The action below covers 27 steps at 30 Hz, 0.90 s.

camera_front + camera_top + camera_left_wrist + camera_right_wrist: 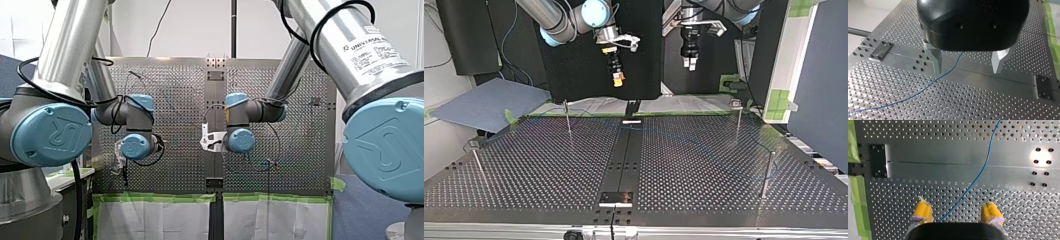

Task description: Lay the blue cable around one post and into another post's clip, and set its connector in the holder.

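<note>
**Both hands open above a loose cable**

Finds the blue cable (978, 176) flat on the counter (524, 170), crossing the centre strip (948, 170) on a slant, long axis oblique to the strip. Holds the right hand (957, 212) open just off the centre strip, yellow pads (923, 211) spread either side of the cable, close to midway and at a clear slant to the closing line. Holds the left hand (968, 62) open over the centre strip as well, metal fingers (936, 60) apart, with the cable close beside one finger rather than centred. Grips nothing with either. Hangs both well above the counter, going by the top view. Shows no connector, and cannot tell whether any post (768, 175) off to the side of the strip carries the cable yet. Rates the right hand better placed: probably needs only a straight descent onto the cable near the centre strip, against a small sideways shift first for the left. Risks closing on bare counter, given so thin a cable.
</note>
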### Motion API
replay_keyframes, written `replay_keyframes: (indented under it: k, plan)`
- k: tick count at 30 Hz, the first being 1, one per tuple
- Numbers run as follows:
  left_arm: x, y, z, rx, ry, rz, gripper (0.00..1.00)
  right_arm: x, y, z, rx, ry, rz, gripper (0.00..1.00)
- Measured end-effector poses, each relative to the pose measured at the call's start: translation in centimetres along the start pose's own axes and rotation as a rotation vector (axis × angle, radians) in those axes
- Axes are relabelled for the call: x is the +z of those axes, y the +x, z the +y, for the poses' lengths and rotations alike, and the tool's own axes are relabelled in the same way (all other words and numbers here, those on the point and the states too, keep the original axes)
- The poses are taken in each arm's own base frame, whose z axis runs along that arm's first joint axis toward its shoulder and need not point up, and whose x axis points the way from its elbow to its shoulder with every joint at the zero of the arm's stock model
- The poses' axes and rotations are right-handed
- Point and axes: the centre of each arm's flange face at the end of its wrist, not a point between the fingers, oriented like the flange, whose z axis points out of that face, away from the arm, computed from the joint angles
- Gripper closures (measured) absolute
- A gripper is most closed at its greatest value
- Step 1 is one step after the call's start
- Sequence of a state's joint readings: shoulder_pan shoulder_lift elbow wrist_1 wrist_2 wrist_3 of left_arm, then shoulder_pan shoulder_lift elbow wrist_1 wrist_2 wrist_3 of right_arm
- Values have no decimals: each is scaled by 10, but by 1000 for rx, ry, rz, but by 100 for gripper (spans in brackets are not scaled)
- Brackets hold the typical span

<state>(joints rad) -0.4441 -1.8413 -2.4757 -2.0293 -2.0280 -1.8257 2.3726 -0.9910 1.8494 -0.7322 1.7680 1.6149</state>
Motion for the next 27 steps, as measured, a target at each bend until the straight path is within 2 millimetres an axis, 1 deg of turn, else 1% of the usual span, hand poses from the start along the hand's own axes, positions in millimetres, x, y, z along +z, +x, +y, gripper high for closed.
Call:
replay_keyframes:
  k: [6, 15, 27]
  plan:
    - [0, 1, 1, -9, -6, 13, 0, 1, 1, 0, 25, -1, 9, 1]
    - [0, 1, 0, -13, 5, 13, 0, -3, -3, 1, 2, -4, -29, 1]
    - [0, 1, 0, -13, 7, 14, 0, -3, -3, 1, 0, -4, -32, 1]
